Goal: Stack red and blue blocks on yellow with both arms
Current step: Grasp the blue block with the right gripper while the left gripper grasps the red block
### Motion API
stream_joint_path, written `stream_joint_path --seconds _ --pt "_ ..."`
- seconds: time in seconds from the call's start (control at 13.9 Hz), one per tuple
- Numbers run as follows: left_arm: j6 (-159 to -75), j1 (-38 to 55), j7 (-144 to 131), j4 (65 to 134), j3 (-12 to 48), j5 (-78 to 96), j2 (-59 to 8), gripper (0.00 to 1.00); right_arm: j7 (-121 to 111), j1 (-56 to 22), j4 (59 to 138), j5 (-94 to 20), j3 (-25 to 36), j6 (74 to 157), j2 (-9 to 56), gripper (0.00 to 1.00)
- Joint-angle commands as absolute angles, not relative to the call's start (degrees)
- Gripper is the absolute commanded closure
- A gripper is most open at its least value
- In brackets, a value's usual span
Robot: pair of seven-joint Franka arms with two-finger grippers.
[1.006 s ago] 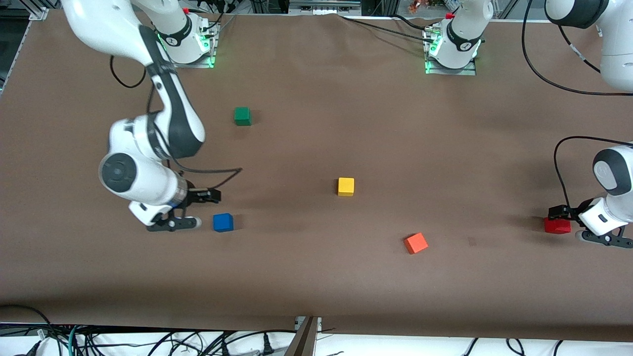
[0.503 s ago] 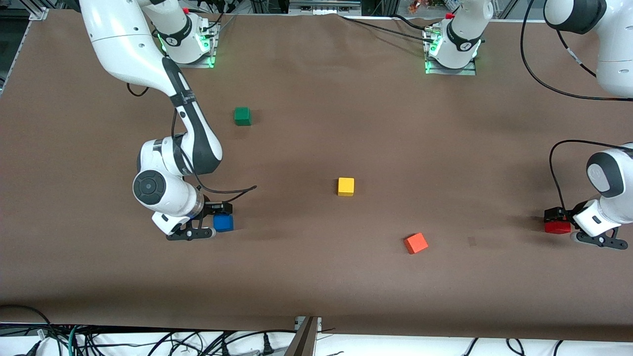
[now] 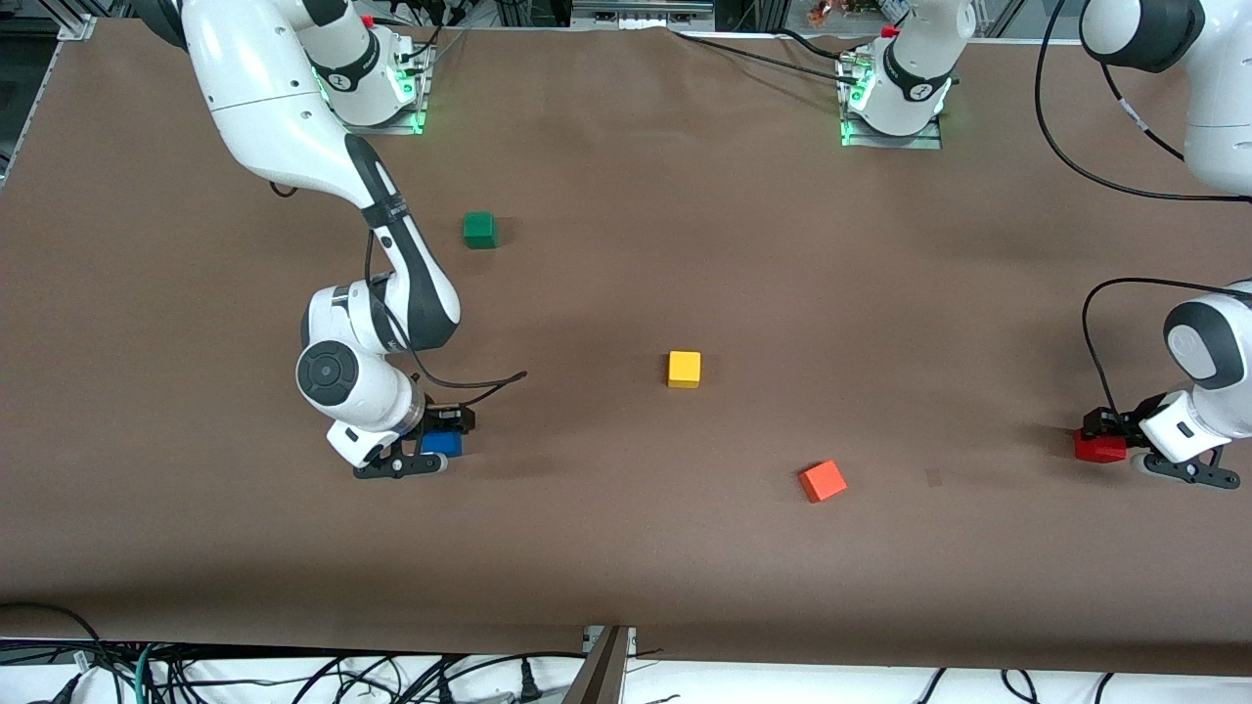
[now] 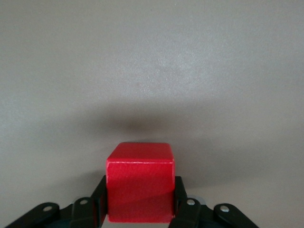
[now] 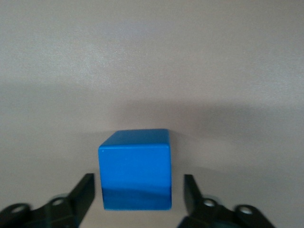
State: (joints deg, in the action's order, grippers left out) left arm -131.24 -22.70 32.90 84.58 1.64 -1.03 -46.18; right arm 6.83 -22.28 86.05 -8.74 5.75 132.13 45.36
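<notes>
**Both grippers at their blocks, yellow cube standing free**

Front view: the yellow cube [image 3: 684,369] sits mid-table with bare brown table [image 3: 626,548] all round it. Toward the right arm's end and nearer the camera than yellow, the right gripper [image 3: 435,441] straddles the blue block [image 3: 442,443]. Well apart toward the left arm's end, near the table edge, the left gripper [image 3: 1118,439] is at the red block [image 3: 1099,447]. An orange-red cube [image 3: 823,480] lies nearer the camera than yellow; a green cube [image 3: 478,229] lies farther.

Left wrist view: the fingers [image 4: 99,202] are closing at both sides of the red block [image 4: 139,188], not yet clamped.

Right wrist view: the fingers [image 5: 84,194] stand apart, with gaps either side of the blue block [image 5: 135,169].
</notes>
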Motion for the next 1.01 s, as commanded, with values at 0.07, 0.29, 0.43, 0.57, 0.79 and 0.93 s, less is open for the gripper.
stream_joint_path --seconds 0.07,0.29,0.43,0.57,0.79,0.93 --pt "-130.2 -22.4 33.8 82.3 2.5 1.3 -46.0 0.99 6.2 -21.9 83.4 -9.6 5.6 131.1 45.6 0.48" --pt "-128.4 -21.7 29.8 82.2 8.9 0.6 -43.0 1.0 6.2 -21.4 80.1 -9.6 5.7 125.6 45.2 0.7" --pt "-125.9 -16.8 24.7 82.2 9.8 0.6 -40.8 0.99 6.2 -21.0 75.5 -9.6 6.1 117.8 44.9 0.76" --pt "-122.4 -11.0 15.3 82.2 9.8 0.6 -38.8 0.99 6.2 -19.9 72.3 -9.6 6.0 112.1 44.1 0.76" --pt "-117.3 -1.3 -0.7 82.3 9.8 0.6 -36.4 0.98 6.0 -19.5 71.9 -9.5 6.2 106.6 39.6 0.76" --pt "-115.5 4.5 -6.4 82.3 10.1 0.6 -35.9 0.95 6.0 -19.4 71.7 -9.1 6.2 102.4 36.8 0.76"
